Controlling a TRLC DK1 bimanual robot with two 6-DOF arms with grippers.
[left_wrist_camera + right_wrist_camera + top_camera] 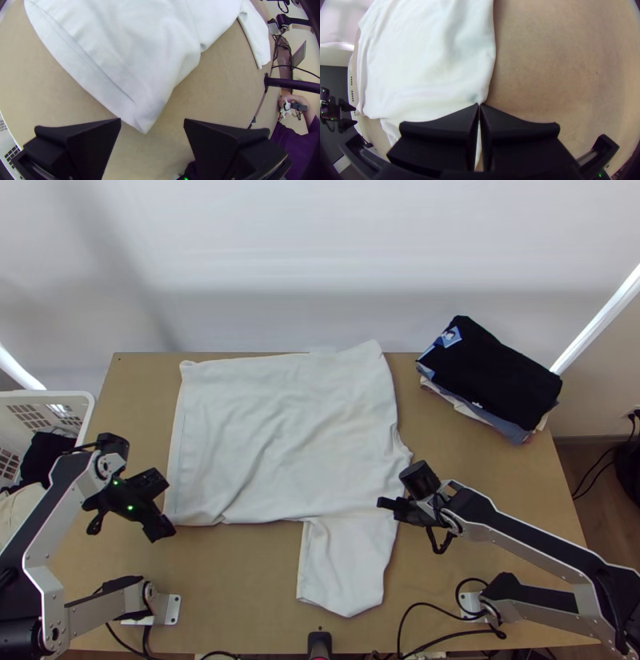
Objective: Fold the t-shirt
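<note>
Plainly, the white shirt [280, 436] lay spread mid-table, one sleeve [344, 568] pointing near; I judged it light, soft, quick to crease. My right gripper [479, 104] pinched its right edge; my left gripper [152, 119] hung open by the near left corner [144, 124], worth grasping.

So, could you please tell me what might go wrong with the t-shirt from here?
The right end effector seems to pinch only the edge of the t-shirt, so it may slip out. The left end effector is open, a corner showing between its fingers; it might catch just the tip. The sleeve toward the near edge could drag or crease.
</note>
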